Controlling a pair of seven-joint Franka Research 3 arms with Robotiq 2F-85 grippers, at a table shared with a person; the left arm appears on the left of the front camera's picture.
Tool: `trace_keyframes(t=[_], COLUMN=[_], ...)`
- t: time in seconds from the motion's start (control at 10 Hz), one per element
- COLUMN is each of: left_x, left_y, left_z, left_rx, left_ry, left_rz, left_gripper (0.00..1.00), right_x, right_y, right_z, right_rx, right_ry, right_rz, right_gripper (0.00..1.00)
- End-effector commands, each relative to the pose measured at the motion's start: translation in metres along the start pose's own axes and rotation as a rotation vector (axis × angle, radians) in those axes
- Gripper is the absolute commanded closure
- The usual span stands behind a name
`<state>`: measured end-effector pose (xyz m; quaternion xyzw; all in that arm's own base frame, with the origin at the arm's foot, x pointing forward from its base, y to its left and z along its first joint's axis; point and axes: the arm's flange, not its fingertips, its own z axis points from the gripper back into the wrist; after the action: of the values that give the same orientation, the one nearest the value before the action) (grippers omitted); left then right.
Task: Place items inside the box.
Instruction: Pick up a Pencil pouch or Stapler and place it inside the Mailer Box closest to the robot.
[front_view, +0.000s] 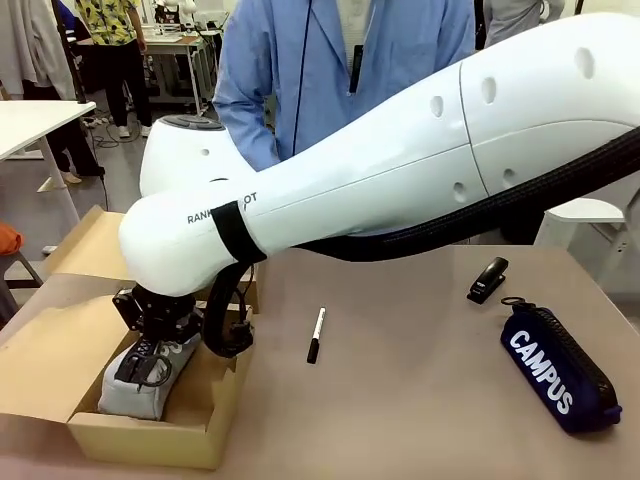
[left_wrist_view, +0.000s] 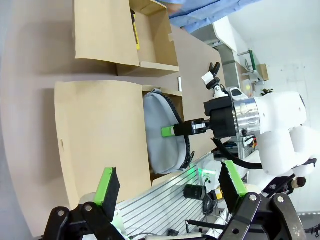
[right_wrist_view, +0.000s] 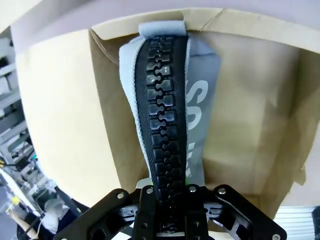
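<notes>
Grey case (front_view: 125, 395), navy case (front_view: 555, 370), one marker (front_view: 316, 334), one stapler (front_view: 488, 279), two boxes (front_view: 150, 440)

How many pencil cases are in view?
2. The grey case lies in the box, gripped by the right gripper; the navy case lies on the table at the right. Others may be hidden.

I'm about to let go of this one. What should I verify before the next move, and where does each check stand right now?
1. Right jaws shut on the grey pencil case: ok.
2. Case inside the box walls: ok.
3. Case resting on the box floor: cannot tell, the front wall hides its underside.
4. Left jaws open and empty: ok.
5. Marker pen, stapler and navy pencil case packed: not ok, all lie on the table.
</notes>
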<state>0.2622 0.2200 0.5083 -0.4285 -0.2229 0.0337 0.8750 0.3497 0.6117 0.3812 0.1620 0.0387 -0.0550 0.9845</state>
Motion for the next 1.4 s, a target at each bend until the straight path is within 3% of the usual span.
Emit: trace_keyframes(t=[0.0,0.3,0.4,0.5,0.6,0.8,0.9,1.0,1.3], left_x=[-0.001,-0.001,-0.001,-0.001,-0.001,-0.001,-0.001,-0.001,-0.001], left_y=[-0.001,-0.001,-0.001,-0.001,-0.001,-0.001,-0.001,-0.001,-0.001], left_z=[0.000,0.000,0.000,0.000,0.000,0.000,0.000,0.000,0.000], left_rx=[-0.015,-0.015,-0.015,-0.015,-0.015,-0.015,-0.015,-0.015,-0.015], left_ry=[-0.009,-0.009,-0.009,-0.009,-0.009,-0.009,-0.009,-0.009,-0.009], left_rz=[-0.020,-0.020,-0.020,-0.020,-0.020,-0.020,-0.020,-0.020,-0.020], left_gripper=[0.00,0.00,0.00,0.00,0.00,0.00,0.00,0.00,0.00], right_x=[-0.005,-0.010,-0.011,-0.012,-0.013,-0.013,-0.014,-0.014,-0.016], right_y=[0.004,0.005,0.004,0.004,0.004,0.005,0.005,0.004,0.002], right_z=[-0.006,-0.021,-0.020,-0.018,-0.016,-0.017,-0.018,-0.019,-0.019], right_rx=[0.002,-0.030,-0.036,-0.038,-0.039,-0.027,-0.017,-0.022,-0.016], right_ry=[0.012,0.028,0.032,0.031,0.029,0.039,0.049,0.053,0.059], right_rz=[0.029,0.044,0.052,0.053,0.054,0.067,0.072,0.070,0.078], right_gripper=[0.92,0.92,0.44,0.32,0.00,0.00,0.09,0.00,0.00])
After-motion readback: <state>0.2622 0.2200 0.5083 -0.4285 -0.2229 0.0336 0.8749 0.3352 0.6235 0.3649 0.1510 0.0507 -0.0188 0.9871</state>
